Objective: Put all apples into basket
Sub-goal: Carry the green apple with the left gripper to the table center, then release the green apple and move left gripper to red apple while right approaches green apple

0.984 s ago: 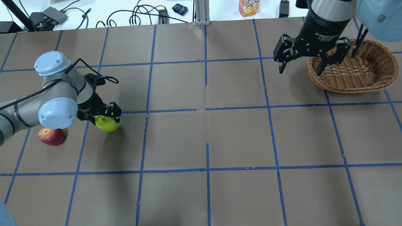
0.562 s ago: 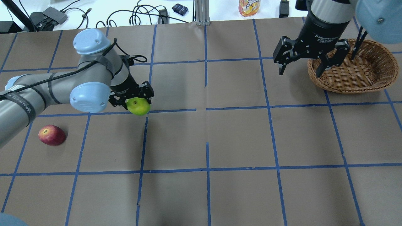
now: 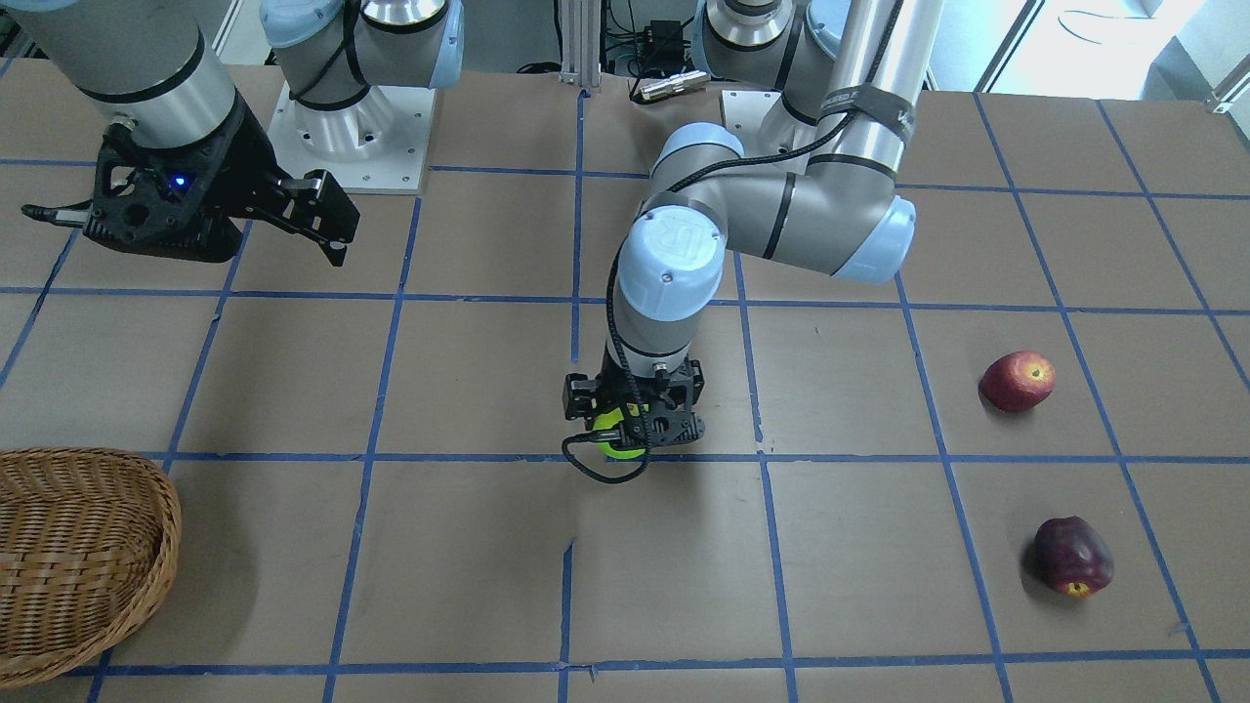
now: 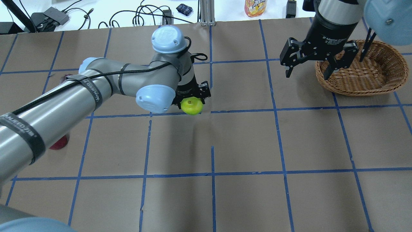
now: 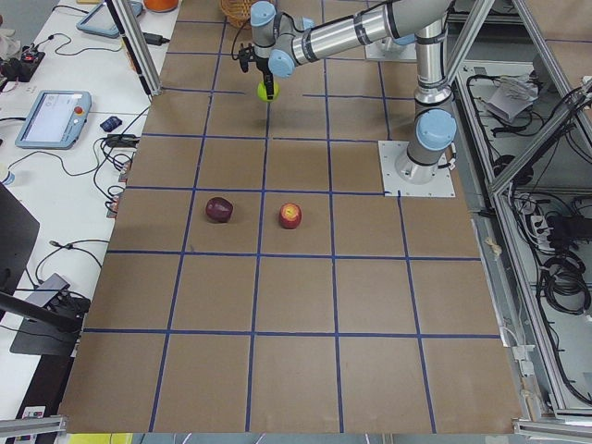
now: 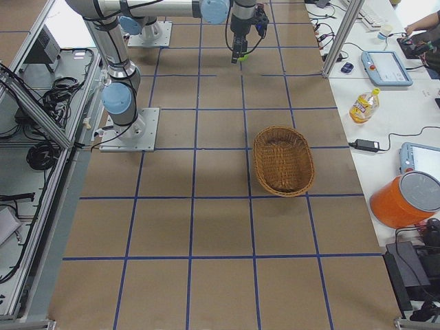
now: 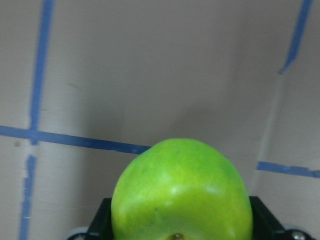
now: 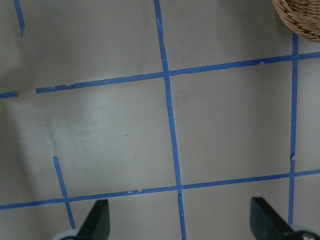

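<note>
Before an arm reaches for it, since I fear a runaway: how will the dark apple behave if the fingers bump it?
The dark apple is rounded and seems to lie on its side on the flat table, so a bump would probably roll it. Its skin shows a sheen, so it may slip in an off-centre grip.

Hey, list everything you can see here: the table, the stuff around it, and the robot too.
Green apple: one, lime green, in the left gripper, mid-table.
Red apple: one, red, on the table at the robot's left end.
Maroon apple: one, dark maroon, same end, farther from the robot.
Basket: one, tan wicker, empty, robot's right end.
Table: one, brown with a blue tape grid.
Bottle: one, yellow-orange, bench beyond the table.
Jug: one, orange with a grey lid, same bench.
Cables: several, black, same bench.
Left gripper: one, black, shut on the green apple.
Right gripper: one, black, open, raised near the basket.
</note>
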`<state>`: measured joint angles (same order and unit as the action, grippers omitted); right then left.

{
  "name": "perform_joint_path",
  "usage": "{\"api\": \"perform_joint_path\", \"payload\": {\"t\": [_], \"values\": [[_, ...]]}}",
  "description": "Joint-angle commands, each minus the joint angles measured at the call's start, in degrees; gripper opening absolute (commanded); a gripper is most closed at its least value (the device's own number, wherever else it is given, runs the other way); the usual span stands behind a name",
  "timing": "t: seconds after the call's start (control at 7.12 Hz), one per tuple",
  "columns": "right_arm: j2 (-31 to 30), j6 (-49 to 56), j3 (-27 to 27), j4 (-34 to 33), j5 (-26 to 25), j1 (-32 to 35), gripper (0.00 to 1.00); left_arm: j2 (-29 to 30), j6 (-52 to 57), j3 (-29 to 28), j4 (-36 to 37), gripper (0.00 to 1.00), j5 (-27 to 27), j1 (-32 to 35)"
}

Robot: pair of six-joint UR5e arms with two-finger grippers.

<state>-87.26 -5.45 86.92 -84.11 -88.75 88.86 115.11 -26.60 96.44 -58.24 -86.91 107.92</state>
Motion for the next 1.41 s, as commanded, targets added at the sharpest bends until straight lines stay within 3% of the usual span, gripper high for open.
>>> {"api": "perform_joint_path", "payload": {"t": [0.0,0.14,0.28,0.56,0.84,0.98,1.26], "values": [[-0.01,0.0,0.0,0.0,0.07,0.0,1.0,5.54,-3.01,-1.25,5.66,0.28,-0.19,3.78],[-0.01,0.0,0.0,0.0,0.07,0.0,1.0,7.04,-2.85,-1.16,6.38,0.32,-0.28,4.22],[-0.01,-0.09,0.0,0.0,0.07,0.0,1.0,7.75,-3.02,-1.16,6.56,0.99,-0.28,4.23],[-0.45,-0.18,2.44,-0.09,0.07,0.09,1.0,4.79,-2.23,-2.21,5.26,1.0,-0.02,3.79],[-0.63,-0.79,3.17,-1.49,0.42,0.18,1.0,1.01,-1.88,-8.33,-5.23,1.0,2.25,-0.49],[0.33,-0.62,3.17,-5.84,0.33,0.18,1.0,-1.27,4.99,-11.59,-15.05,1.0,4.1,-5.04],[5.15,-1.93,3.08,-10.01,1.03,1.22,1.0,-7.41,25.36,-11.54,-26.18,1.0,-0.34,-15.84]]}}
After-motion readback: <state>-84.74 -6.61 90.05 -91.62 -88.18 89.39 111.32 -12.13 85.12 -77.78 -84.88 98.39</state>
